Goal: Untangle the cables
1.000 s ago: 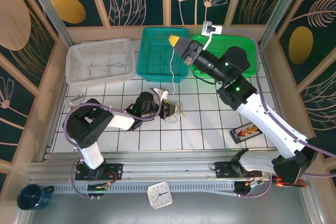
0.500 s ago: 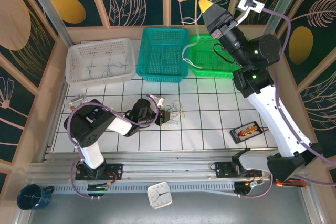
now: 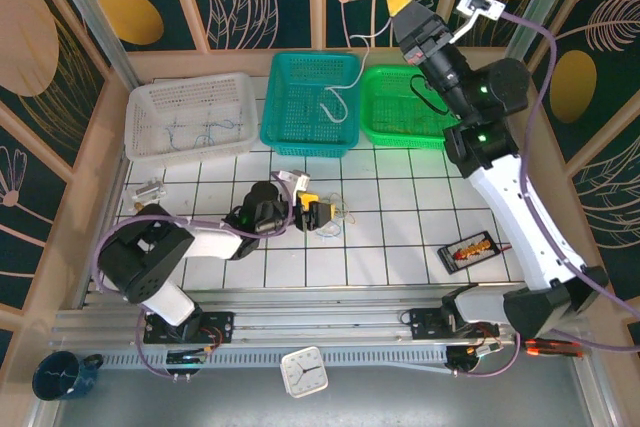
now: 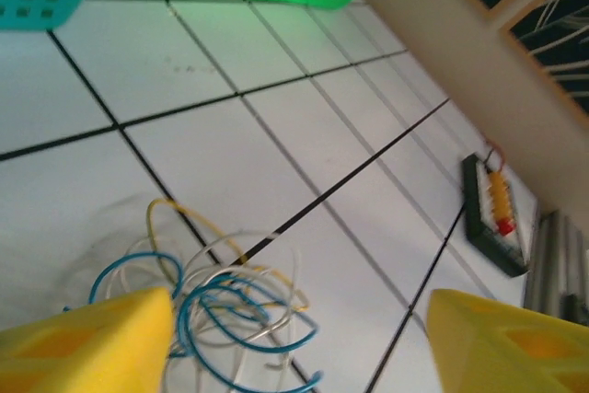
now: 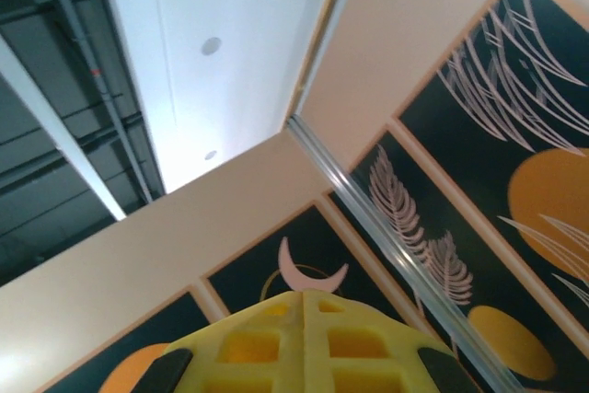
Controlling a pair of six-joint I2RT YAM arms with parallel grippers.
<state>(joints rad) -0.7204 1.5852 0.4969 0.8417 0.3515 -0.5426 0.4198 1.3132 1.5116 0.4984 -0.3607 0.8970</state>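
Observation:
A small tangle of thin blue, white and yellow cables lies on the tiled table; in the left wrist view the tangle sits against the left yellow pad. My left gripper is low over the table beside it, open, with its pads wide apart. My right gripper is raised high at the back, yellow pads pressed together. A single white cable dangles from it, its curled end hanging over the teal basket.
A white basket at back left holds a few thin wires. A green basket stands right of the teal one. A black connector block lies at the right, also seen as the block.
My right arm has swung up and to the right, lifting the white cable away from the tangle to hang over the teal basket. The left gripper has opened beside the tangle.

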